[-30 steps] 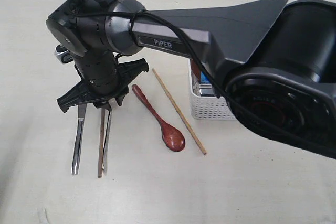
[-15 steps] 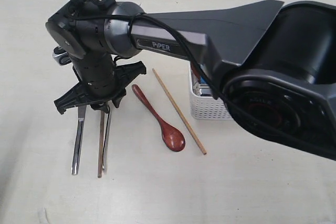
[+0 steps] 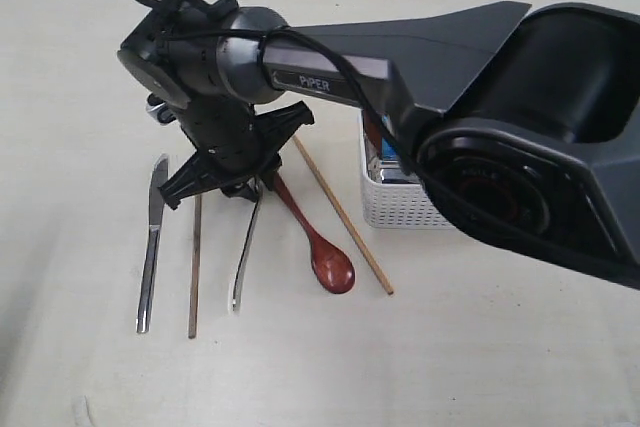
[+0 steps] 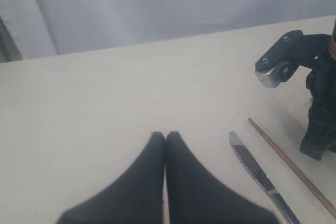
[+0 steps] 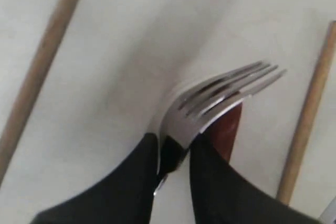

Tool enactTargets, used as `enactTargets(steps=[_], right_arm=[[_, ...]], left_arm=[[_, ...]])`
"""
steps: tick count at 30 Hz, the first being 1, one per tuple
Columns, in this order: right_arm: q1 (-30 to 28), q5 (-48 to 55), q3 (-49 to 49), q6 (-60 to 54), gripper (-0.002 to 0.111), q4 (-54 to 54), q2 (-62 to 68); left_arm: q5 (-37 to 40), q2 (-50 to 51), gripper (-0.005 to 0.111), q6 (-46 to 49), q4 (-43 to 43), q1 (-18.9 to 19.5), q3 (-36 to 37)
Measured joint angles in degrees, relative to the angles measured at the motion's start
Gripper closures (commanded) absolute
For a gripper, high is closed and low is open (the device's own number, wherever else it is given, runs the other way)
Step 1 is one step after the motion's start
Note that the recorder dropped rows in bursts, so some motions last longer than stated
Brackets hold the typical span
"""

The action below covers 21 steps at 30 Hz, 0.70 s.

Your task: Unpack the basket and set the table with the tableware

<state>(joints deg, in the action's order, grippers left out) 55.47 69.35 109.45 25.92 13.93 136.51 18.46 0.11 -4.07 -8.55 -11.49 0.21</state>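
Note:
My right gripper (image 3: 250, 190) has reached across to the left and is shut on the steel fork (image 3: 243, 262) near its tines (image 5: 226, 94). The fork's handle slants down toward the table (image 3: 450, 357). It hangs between a wooden chopstick (image 3: 194, 267) and the dark red wooden spoon (image 3: 318, 247). The steel knife (image 3: 150, 252) lies left of that chopstick. A second chopstick (image 3: 340, 212) lies right of the spoon. The white basket (image 3: 400, 202) stands further right, half hidden by the arm. My left gripper (image 4: 165, 136) is shut and empty over bare table. Bowl, plate and cup are out of view.
A blue bag (image 3: 390, 154) shows inside the basket. The right arm's thick black link (image 3: 520, 147) covers much of the right side. In the left wrist view the knife (image 4: 257, 169) and chopstick (image 4: 294, 169) lie beside the right arm's wrist (image 4: 320, 108).
My right gripper has shifted right with the fork, carrying it from right beside the chopstick to a spot next to the spoon. The knife's blade has come into view.

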Motion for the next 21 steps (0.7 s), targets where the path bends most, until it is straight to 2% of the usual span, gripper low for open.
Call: enactTargets(steps=[6, 12, 17, 21], right_arm=[[-0.5, 0.2, 0.0, -1.3, 0.084, 0.5, -0.4], [-0.4, 0.2, 0.0, -1.8, 0.069, -0.9, -3.5], [0.3, 0.1, 0.0, -5.2, 0.069, -9.8, -6.1], [3.6, -1.4, 0.0, -6.6, 0.069, -12.6, -5.6]], left_arm=[[0.0, 0.0, 0.107, 0.0, 0.0, 0.0, 0.0], [0.0, 0.0, 0.107, 0.0, 0.0, 0.0, 0.0], [0.0, 0.0, 0.107, 0.0, 0.0, 0.0, 0.0], [0.0, 0.0, 0.107, 0.0, 0.0, 0.0, 0.0]])
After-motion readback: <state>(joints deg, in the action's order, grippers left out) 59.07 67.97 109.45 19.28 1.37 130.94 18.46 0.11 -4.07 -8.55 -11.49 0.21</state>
